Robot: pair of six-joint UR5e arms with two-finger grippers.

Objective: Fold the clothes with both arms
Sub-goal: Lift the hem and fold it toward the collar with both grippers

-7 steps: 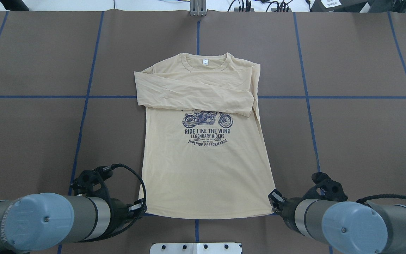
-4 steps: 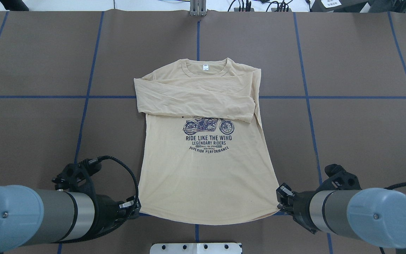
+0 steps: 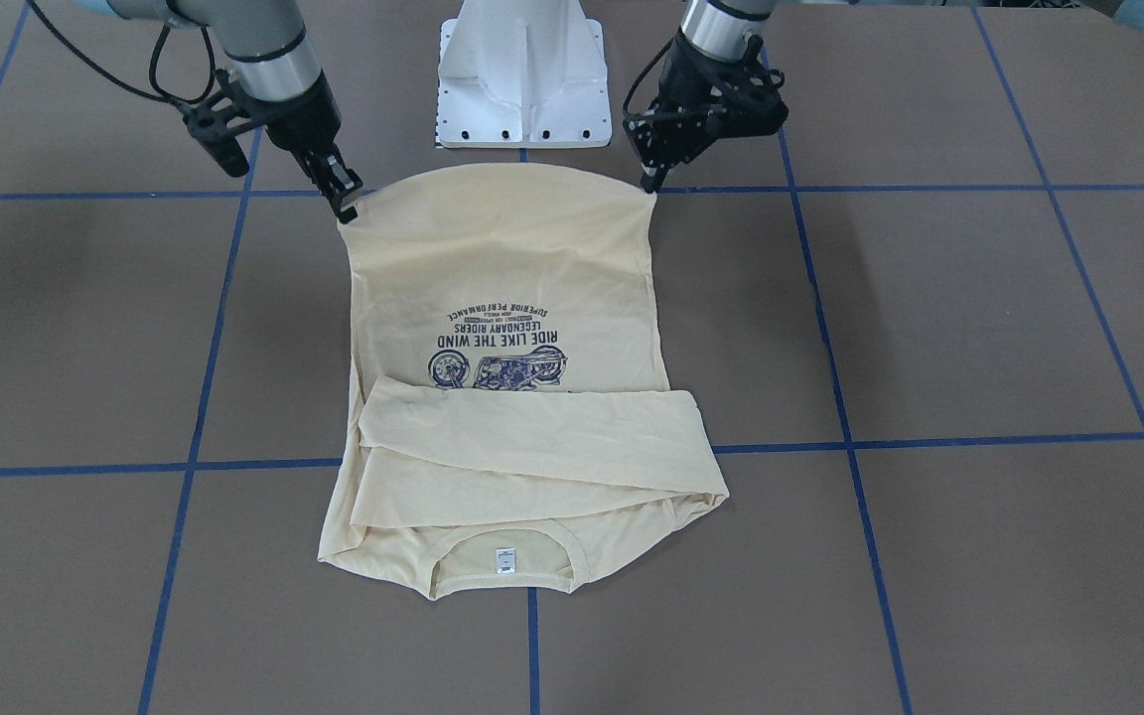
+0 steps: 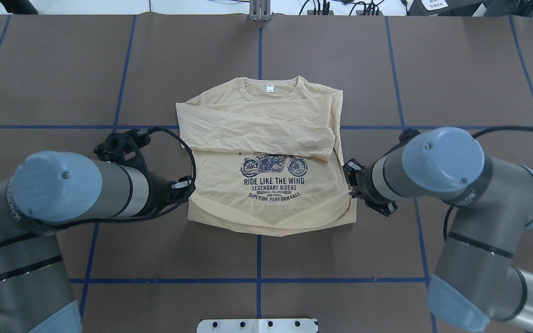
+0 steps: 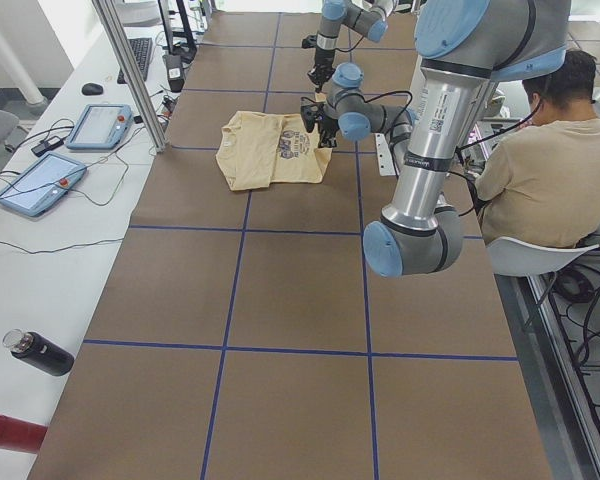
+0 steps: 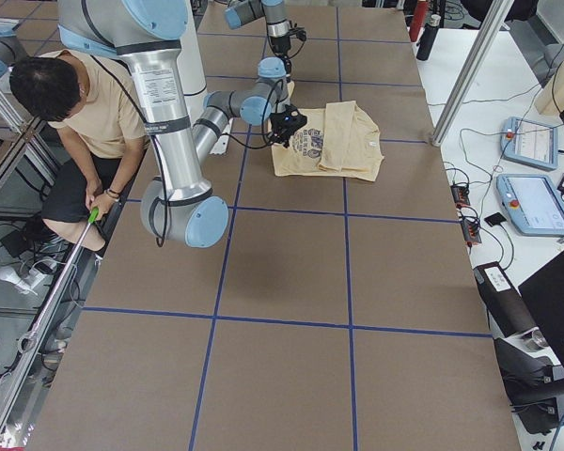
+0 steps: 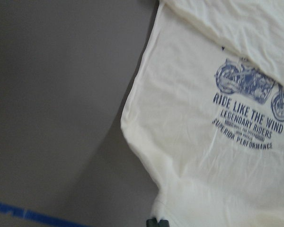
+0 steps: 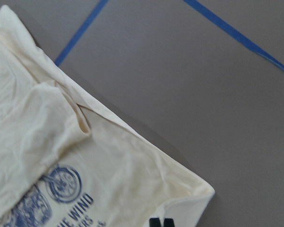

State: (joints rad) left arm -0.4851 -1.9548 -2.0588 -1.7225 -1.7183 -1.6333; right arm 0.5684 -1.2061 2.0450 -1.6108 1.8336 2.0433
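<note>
The cream-yellow long-sleeved T-shirt (image 4: pixel 266 134) lies print up in the middle of the table, with both sleeves folded across the chest and the collar on the far side. My left gripper (image 4: pixel 189 187) is shut on the hem's left corner. My right gripper (image 4: pixel 350 182) is shut on the hem's right corner. Both hold the hem up off the table, and the lower body hangs curved between them. In the front-facing view the shirt (image 3: pixel 502 268) runs from the left gripper (image 3: pixel 649 185) and the right gripper (image 3: pixel 347 212) down to the collar. The wrist views show the fabric (image 7: pixel 203 165) (image 8: pixel 38 142) right at the fingertips.
The white pedestal base (image 3: pixel 522 79) stands at the near table edge, behind the hem. Blue tape lines cross the brown tabletop (image 4: pixel 456 83). A seated person (image 5: pixel 540 170) is beside the robot. Tablets (image 5: pixel 100 125) and a bottle (image 5: pixel 38 352) lie on the side bench.
Both arms have risen and moved forward from the near table edge, carrying the hem up and toward the collar. The shirt's lower part now shows much shorter from above.
</note>
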